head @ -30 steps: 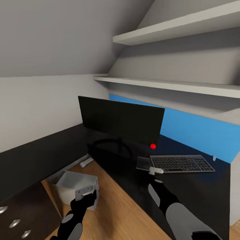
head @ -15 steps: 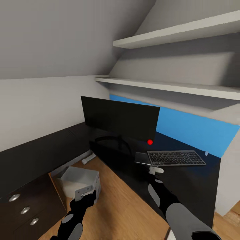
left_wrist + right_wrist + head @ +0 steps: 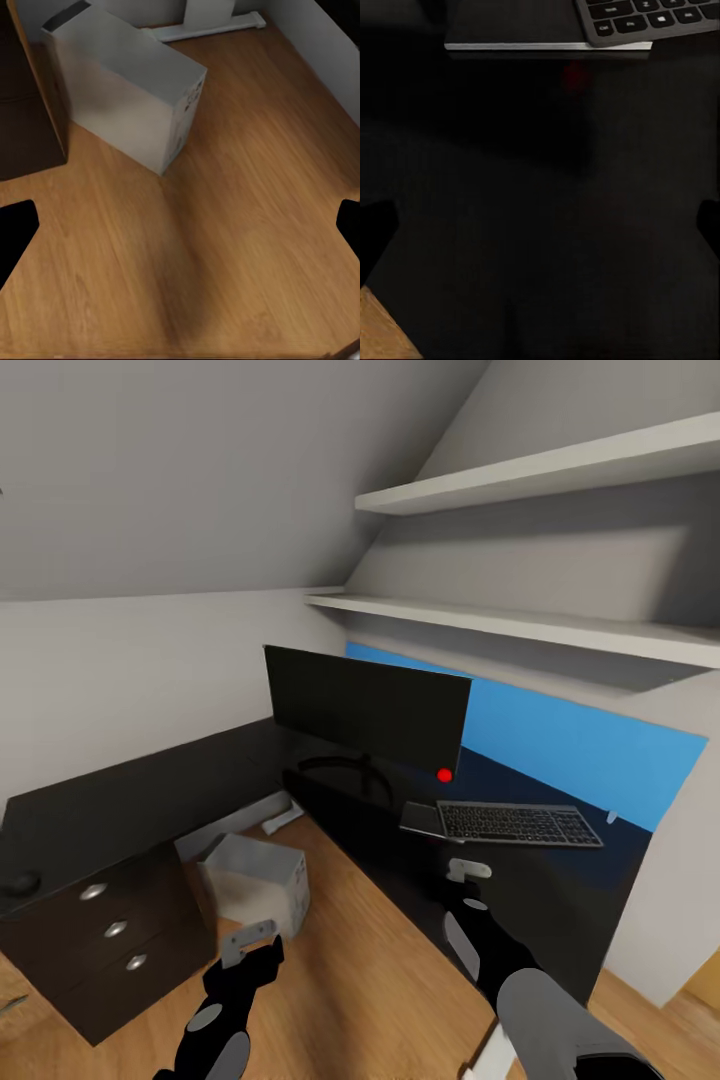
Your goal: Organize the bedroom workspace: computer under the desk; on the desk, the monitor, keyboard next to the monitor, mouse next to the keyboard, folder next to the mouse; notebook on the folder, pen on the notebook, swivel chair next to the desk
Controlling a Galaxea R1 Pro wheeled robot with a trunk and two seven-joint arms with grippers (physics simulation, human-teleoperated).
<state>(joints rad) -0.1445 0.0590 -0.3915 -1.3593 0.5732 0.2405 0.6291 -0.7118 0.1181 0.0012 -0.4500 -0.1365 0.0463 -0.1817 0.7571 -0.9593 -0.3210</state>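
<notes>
Head view: the monitor (image 3: 368,712) and keyboard (image 3: 518,824) sit on the desk (image 3: 560,890); the computer (image 3: 258,883) stands on the floor under it. Some key labels are legible in the right wrist view.

Left wrist view: left gripper (image 3: 180,225) spread above the floor.

Right wrist view: right gripper (image 3: 540,225) spread over the desk.

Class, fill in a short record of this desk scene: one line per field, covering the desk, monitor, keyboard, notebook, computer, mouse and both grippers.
desk: black, L-shaped, blue back panel, drawers with silver knobs
monitor: upright on the desk, screen dark
keyboard: flat on the desk, in front of the monitor's right end
notebook: lying against the keyboard's left end
computer: grey tower on the wooden floor, by the drawer unit
mouse: small dark shape on the desk's left end
left gripper: open, empty, above the floor
right gripper: open, empty, over the desk edge
</notes>
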